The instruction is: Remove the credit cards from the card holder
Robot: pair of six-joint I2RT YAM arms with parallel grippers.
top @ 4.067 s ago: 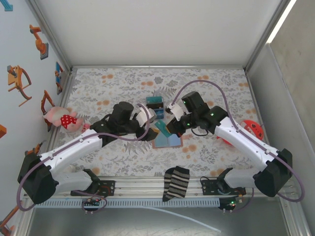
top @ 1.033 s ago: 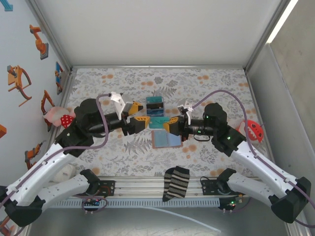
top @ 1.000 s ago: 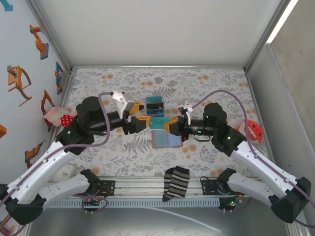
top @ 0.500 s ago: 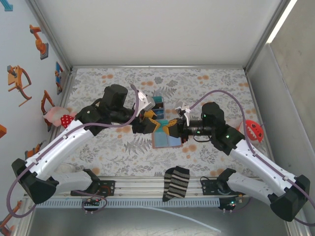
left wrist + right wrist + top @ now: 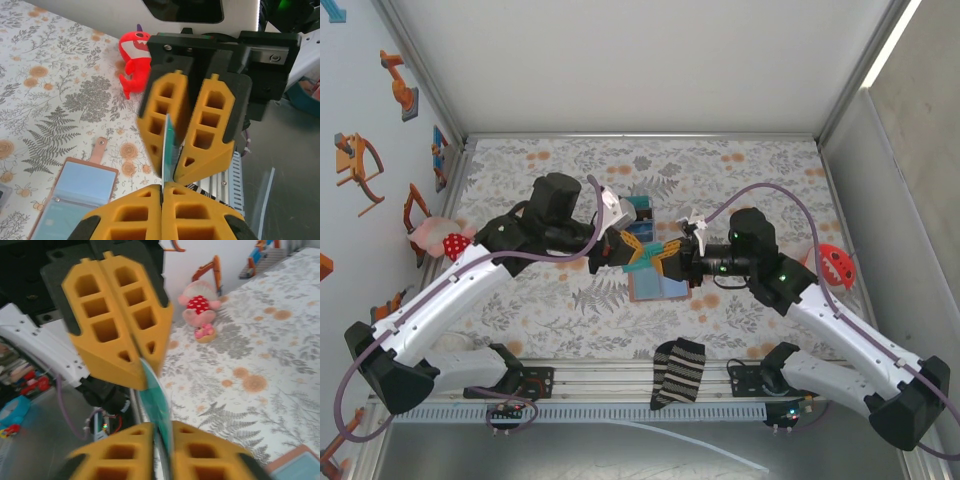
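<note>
A teal credit card point(image 5: 646, 256) hangs in the air between both grippers, above the mat. My left gripper point(image 5: 629, 250) is shut on one edge of it; its fingers point(image 5: 125, 212) meet tightly on the card point(image 5: 167, 150). My right gripper point(image 5: 666, 258) faces it tip to tip, its jaws a little apart around the card's point(image 5: 156, 396) other end, with a dark gap beside the card. The tan card holder point(image 5: 658, 287) lies open on the mat below, light-blue inside up, its tab point(image 5: 100, 150) pointing away.
A blue-teal-black boxy object point(image 5: 636, 209) sits just behind the grippers. A striped sock point(image 5: 678, 372) lies at the near edge. A red toy point(image 5: 835, 265) is at the right, a pink plush point(image 5: 445, 241) at the left wall.
The left arm swung in from the left and its open gripper closed on the card held up by the right gripper. The right arm moved up. The holder stayed on the mat.
</note>
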